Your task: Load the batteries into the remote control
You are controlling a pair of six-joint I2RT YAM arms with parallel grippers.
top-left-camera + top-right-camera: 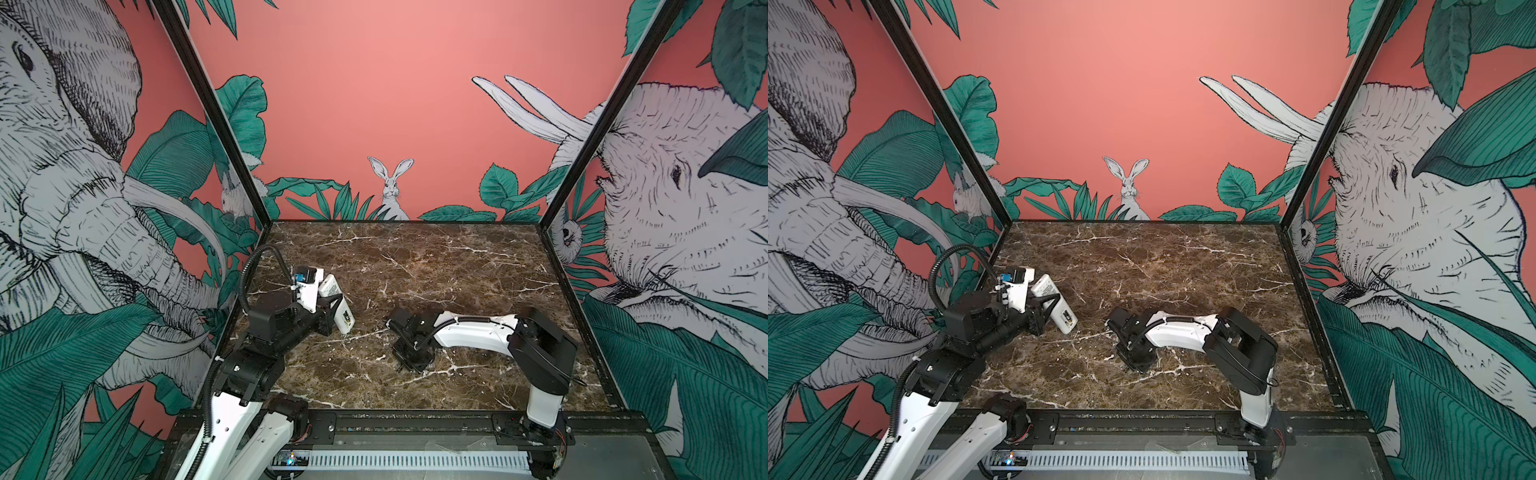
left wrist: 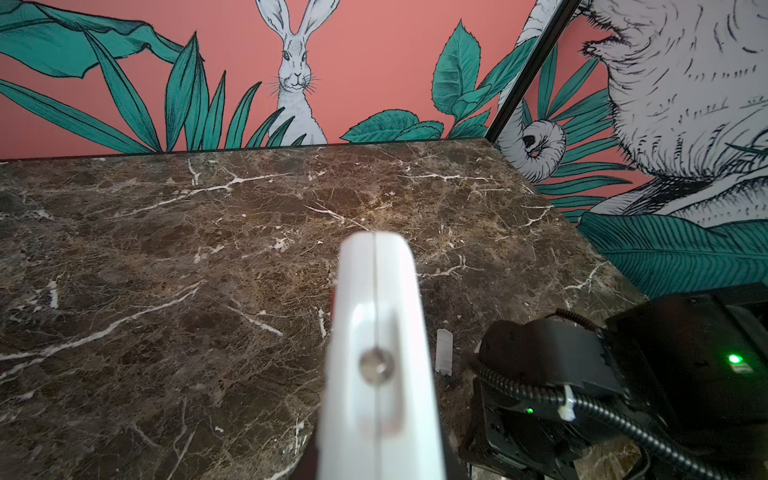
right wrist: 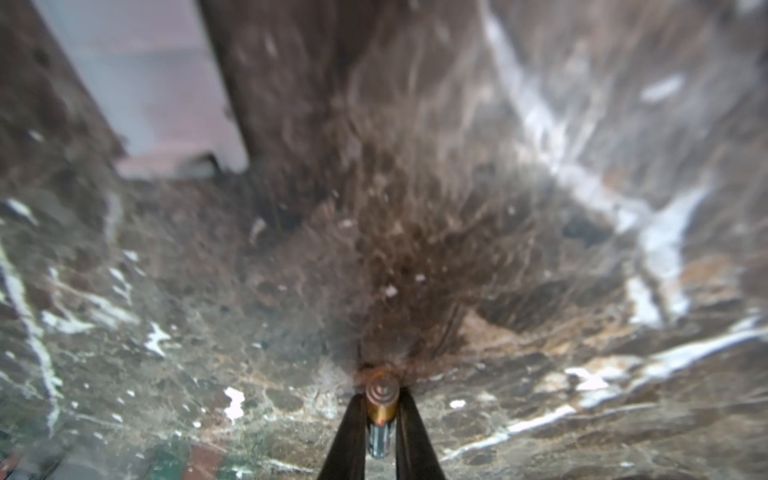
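Brown marble tabletop (image 1: 436, 266): the white remote control (image 1: 345, 316) is held clamped in the jaws of the left gripper (image 1: 336, 304) at the left side. A gold-banded battery (image 3: 380, 395) is pinched between the jaws of the right gripper (image 3: 380, 415), close to the marble near mid-table.

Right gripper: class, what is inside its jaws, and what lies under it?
A battery, gold end showing, is pinched inside the right gripper's jaws, over the marble tabletop. The jaws cover most of its dark body.
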